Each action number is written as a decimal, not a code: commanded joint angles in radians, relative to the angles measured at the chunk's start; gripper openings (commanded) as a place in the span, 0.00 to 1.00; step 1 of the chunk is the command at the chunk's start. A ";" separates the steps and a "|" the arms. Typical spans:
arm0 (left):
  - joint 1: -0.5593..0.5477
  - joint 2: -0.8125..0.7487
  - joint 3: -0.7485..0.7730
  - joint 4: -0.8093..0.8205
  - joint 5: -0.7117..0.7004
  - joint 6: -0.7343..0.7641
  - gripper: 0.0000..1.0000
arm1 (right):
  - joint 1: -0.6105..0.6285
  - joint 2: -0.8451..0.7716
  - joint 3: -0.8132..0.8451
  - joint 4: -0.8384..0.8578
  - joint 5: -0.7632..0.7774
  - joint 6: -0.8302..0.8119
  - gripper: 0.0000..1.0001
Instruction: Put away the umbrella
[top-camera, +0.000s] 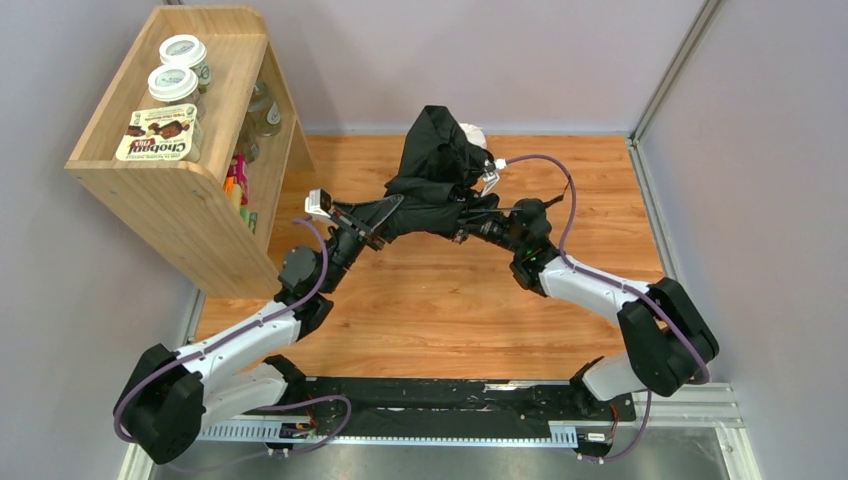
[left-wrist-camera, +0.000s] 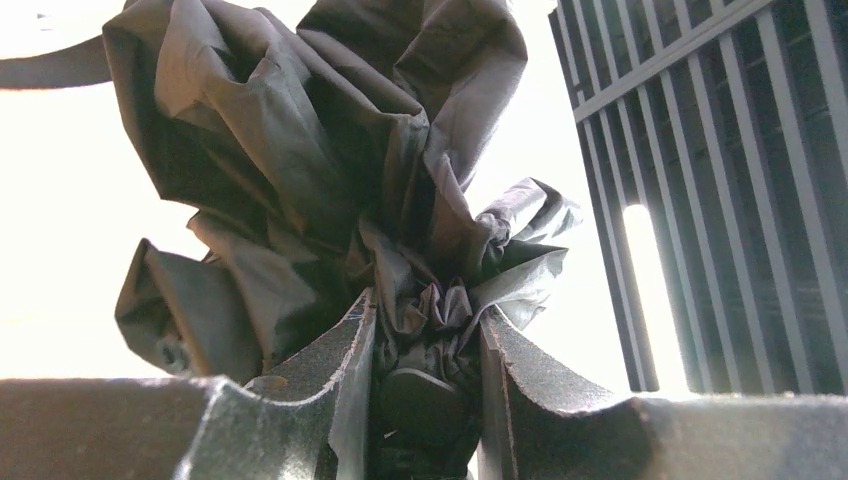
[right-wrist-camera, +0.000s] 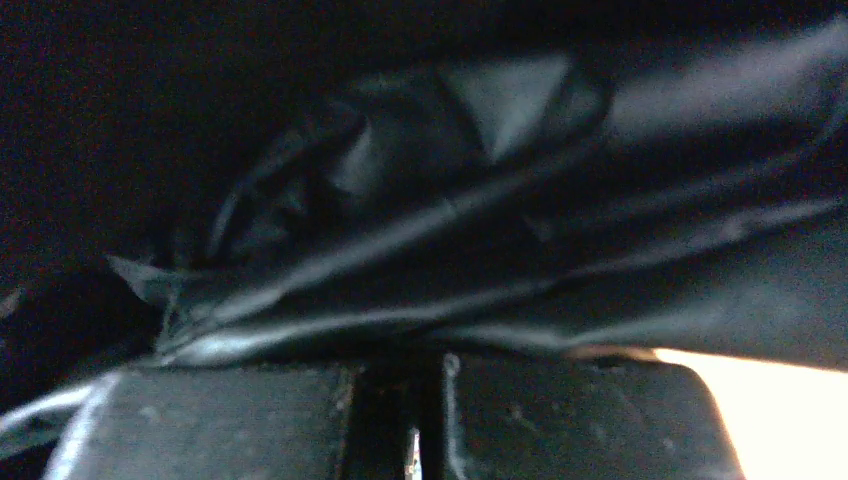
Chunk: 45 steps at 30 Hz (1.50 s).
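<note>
The left arm (top-camera: 235, 345) and the right arm (top-camera: 600, 290) rise from the near edge of the worktop (top-camera: 450, 310) and bend inward toward its middle, elbows splayed out: one by the near left corner, the other toward the right edge. The left gripper (top-camera: 365, 228) points right and away, its fingers (left-wrist-camera: 340, 370) partway apart, clamped on a bunched neck of the umbrella (top-camera: 435, 160). The right gripper (top-camera: 470, 228) faces it, fingers (right-wrist-camera: 560, 410) pressed together. Whether they pinch any fabric is hard to tell in that dark view.
</note>
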 joint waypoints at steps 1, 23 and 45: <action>-0.021 -0.065 -0.033 0.164 0.124 -0.083 0.00 | -0.062 0.030 0.033 0.024 0.007 0.000 0.00; 0.042 0.296 0.026 0.462 0.220 0.009 0.00 | -0.131 0.086 -0.184 -0.097 -0.052 -0.092 0.46; 0.201 0.063 0.079 -0.029 0.419 0.173 0.00 | -0.156 -0.837 0.249 -1.572 0.485 -0.507 0.91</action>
